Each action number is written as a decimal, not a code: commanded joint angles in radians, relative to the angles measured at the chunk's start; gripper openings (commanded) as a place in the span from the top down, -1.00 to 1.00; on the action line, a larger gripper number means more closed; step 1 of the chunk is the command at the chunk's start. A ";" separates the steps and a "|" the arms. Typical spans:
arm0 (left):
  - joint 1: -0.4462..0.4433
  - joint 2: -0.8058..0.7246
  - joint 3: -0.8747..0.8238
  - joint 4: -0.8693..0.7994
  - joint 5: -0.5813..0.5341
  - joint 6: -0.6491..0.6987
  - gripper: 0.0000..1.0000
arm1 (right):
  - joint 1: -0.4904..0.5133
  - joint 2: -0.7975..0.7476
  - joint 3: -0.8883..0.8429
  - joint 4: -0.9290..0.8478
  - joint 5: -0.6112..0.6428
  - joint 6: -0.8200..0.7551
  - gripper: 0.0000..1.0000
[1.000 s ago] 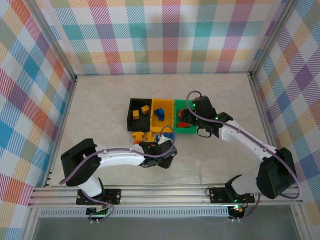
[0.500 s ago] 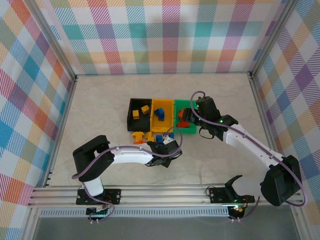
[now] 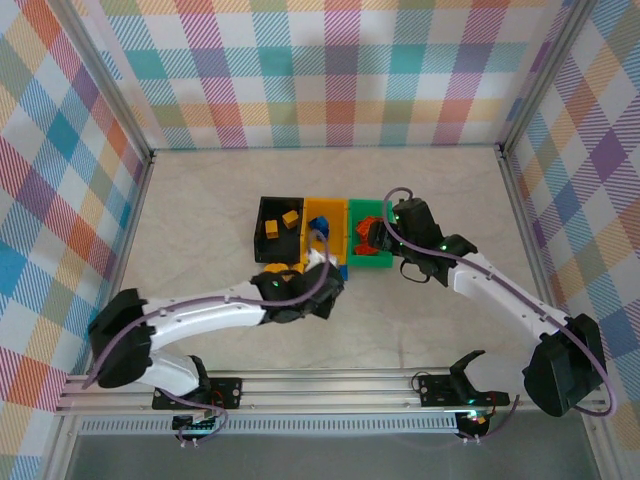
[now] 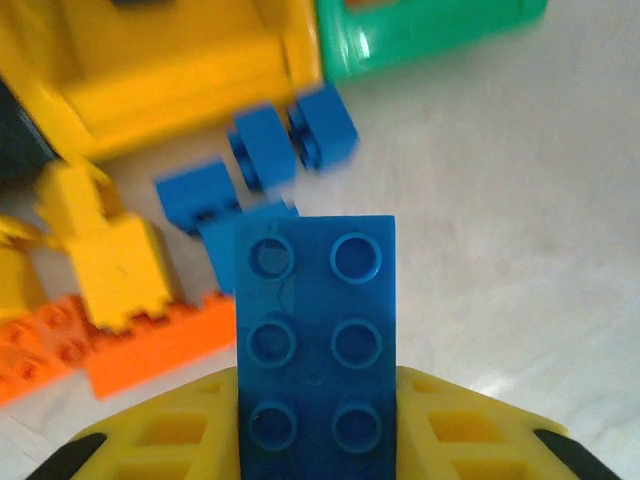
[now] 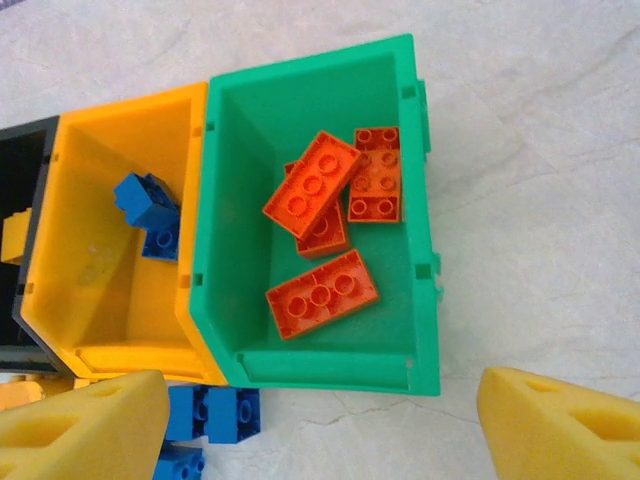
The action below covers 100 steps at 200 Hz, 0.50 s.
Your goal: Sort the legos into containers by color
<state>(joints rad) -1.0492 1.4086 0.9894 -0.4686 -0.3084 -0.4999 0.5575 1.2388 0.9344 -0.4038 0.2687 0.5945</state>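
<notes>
The left pincer [image 4: 318, 405] pinches a blue brick [image 4: 315, 330] between its two yellow fingers [image 4: 165, 440]. The brick has six studs and sits low in the middle of the left wrist view. Above it, loose bricks lie on the tabletop [image 4: 520, 230]. There are some small blue bricks [image 4: 265, 150] near the middle, a yellow brick [image 4: 110, 265] at the left, and an orange brick [image 4: 150, 350] at the lower left. They lie just below the bins.

From the top view, the left pincer [image 3: 322, 268] is just below the yellow bin [image 3: 309, 232], near the middle of the frame.

The right pincer [image 5: 322, 400] is spread wide and holds nothing. One yellow finger shows in each bottom corner of the right wrist view. It hangs over the green bin [image 5: 240, 180]. Four orange-red bricks [image 5: 312, 185] lie in that bin, some on top of others. To its left, touching it, is the yellow bin [image 5: 100, 290], with blue bricks in it [image 5: 148, 205]. The black bin [image 5: 20, 170] is at the far left edge of that view. From the top view, it holds yellow bricks [image 3: 280, 222].
</notes>
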 commanded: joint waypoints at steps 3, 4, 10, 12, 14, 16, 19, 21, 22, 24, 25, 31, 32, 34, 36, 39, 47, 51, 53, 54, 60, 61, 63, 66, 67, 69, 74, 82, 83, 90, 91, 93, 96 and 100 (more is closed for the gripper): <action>0.131 0.003 0.065 0.000 0.054 0.022 0.39 | -0.001 -0.021 -0.022 0.019 0.003 0.026 -0.62; 0.136 0.006 0.069 0.001 0.058 0.023 0.39 | -0.001 -0.021 -0.022 0.018 0.002 0.026 -0.62; 0.164 0.026 0.093 0.014 0.082 0.027 0.39 | -0.001 -0.019 -0.027 0.018 0.000 0.032 -0.62; 0.171 0.034 0.101 0.017 0.089 0.028 0.39 | -0.001 -0.019 -0.028 0.017 -0.001 0.033 -0.62; 0.181 0.044 0.110 0.021 0.096 0.030 0.39 | -0.001 -0.019 -0.029 0.017 -0.001 0.035 -0.62; 0.188 0.052 0.118 0.026 0.106 0.032 0.39 | -0.001 -0.019 -0.030 0.017 -0.002 0.036 -0.62; 0.201 0.067 0.131 0.032 0.116 0.034 0.39 | -0.001 -0.018 -0.032 0.015 -0.003 0.037 -0.62; 0.207 0.078 0.142 0.034 0.123 0.034 0.39 | 0.000 -0.018 -0.032 0.014 -0.003 0.039 -0.62; 0.211 0.081 0.148 0.036 0.125 0.034 0.39 | 0.000 -0.018 -0.032 0.014 -0.003 0.038 -0.62; 0.217 0.093 0.159 0.038 0.128 0.035 0.39 | -0.001 -0.018 -0.034 0.013 -0.003 0.040 -0.62; 0.219 0.099 0.164 0.039 0.129 0.035 0.39 | -0.001 -0.018 -0.035 0.014 -0.004 0.040 -0.62; 0.238 0.132 0.195 0.044 0.141 0.039 0.39 | -0.001 -0.019 -0.037 0.015 -0.004 0.044 -0.62; 0.240 0.135 0.200 0.044 0.143 0.040 0.39 | -0.001 -0.018 -0.039 0.015 -0.005 0.044 -0.62; 0.245 0.146 0.211 0.045 0.146 0.043 0.39 | -0.001 -0.018 -0.041 0.014 -0.006 0.044 -0.62; 0.250 0.159 0.223 0.047 0.149 0.045 0.39 | -0.001 -0.017 -0.041 0.014 -0.006 0.046 -0.62; 0.256 0.176 0.240 0.048 0.154 0.046 0.40 | -0.001 -0.017 -0.042 0.013 -0.007 0.047 -0.62; 0.274 0.218 0.283 0.044 0.155 0.049 0.40 | -0.001 -0.019 -0.045 0.009 -0.009 0.050 -0.62; 0.283 0.240 0.304 0.043 0.158 0.051 0.40 | -0.001 -0.019 -0.047 0.009 -0.009 0.051 -0.62; 0.286 0.251 0.314 0.044 0.159 0.052 0.40 | -0.001 -0.019 -0.048 0.009 -0.011 0.051 -0.62; 0.289 0.256 0.318 0.044 0.159 0.052 0.40 | -0.001 -0.019 -0.048 0.008 -0.012 0.052 -0.62; 0.302 0.286 0.347 0.043 0.167 0.054 0.40 | -0.001 -0.019 -0.049 0.007 -0.013 0.054 -0.62; 0.304 0.292 0.352 0.042 0.169 0.054 0.40 | -0.001 -0.019 -0.049 0.006 -0.013 0.054 -0.62; 0.308 0.302 0.363 0.041 0.170 0.054 0.40 | -0.001 -0.019 -0.049 0.005 -0.013 0.054 -0.62; 0.313 0.316 0.378 0.038 0.171 0.053 0.40 | -0.001 -0.020 -0.049 0.003 -0.013 0.055 -0.62; 0.314 0.321 0.383 0.038 0.172 0.053 0.40 | -0.001 -0.021 -0.050 0.002 -0.014 0.055 -0.62; 0.317 0.332 0.390 0.036 0.175 0.053 0.40 | -0.001 -0.021 -0.051 0.003 -0.013 0.056 -0.62; 0.325 0.355 0.417 0.032 0.180 0.053 0.41 | 0.000 -0.021 -0.052 0.002 -0.014 0.056 -0.62; 0.331 0.394 0.456 0.021 0.182 0.052 0.41 | -0.001 -0.022 -0.054 0.000 -0.014 0.057 -0.62; 0.331 0.398 0.461 0.020 0.181 0.052 0.41 | -0.001 -0.022 -0.054 0.000 -0.014 0.057 -0.62; 0.334 0.429 0.493 0.006 0.177 0.053 0.41 | -0.001 -0.023 -0.053 -0.002 -0.014 0.057 -0.62; 0.335 0.433 0.496 0.004 0.176 0.053 0.41 | -0.001 -0.024 -0.054 -0.002 -0.015 0.057 -0.62; 0.337 0.442 0.505 0.001 0.176 0.052 0.41 | -0.001 -0.025 -0.054 -0.003 -0.016 0.058 -0.62; 0.339 0.453 0.515 -0.005 0.173 0.052 0.41 | 0.000 -0.025 -0.054 -0.003 -0.017 0.059 -0.62; 0.340 0.466 0.528 -0.012 0.169 0.051 0.41 | -0.001 -0.027 -0.054 -0.004 -0.018 0.059 -0.62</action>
<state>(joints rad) -0.7273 1.8088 1.4273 -0.4438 -0.1535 -0.4660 0.5575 1.2369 0.8955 -0.4046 0.2638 0.6365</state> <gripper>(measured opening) 0.321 0.810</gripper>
